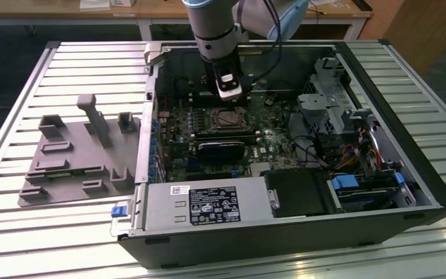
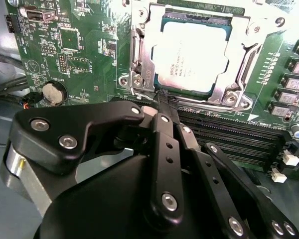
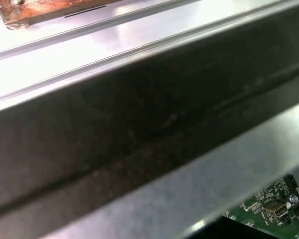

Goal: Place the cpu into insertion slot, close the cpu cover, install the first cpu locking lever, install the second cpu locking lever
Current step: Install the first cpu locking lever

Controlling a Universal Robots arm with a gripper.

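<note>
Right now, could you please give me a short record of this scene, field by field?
cpu: lies flat in the insertion slot, pale face up
cpu cover: down over the cpu, framing its edges
pincer: shut, tips by a corner of the cpu cover; contact unclear
computer case: open, on its side on the slatted table
grey fixture tray: on the table, beside the case at the exterior view's left

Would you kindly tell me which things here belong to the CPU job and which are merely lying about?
Job: pale silver square cpu; silvery metal frame cpu cover; black gripper.
Lying about: grey plastic fixture tray; round silver coin battery; long black card slots.
</note>
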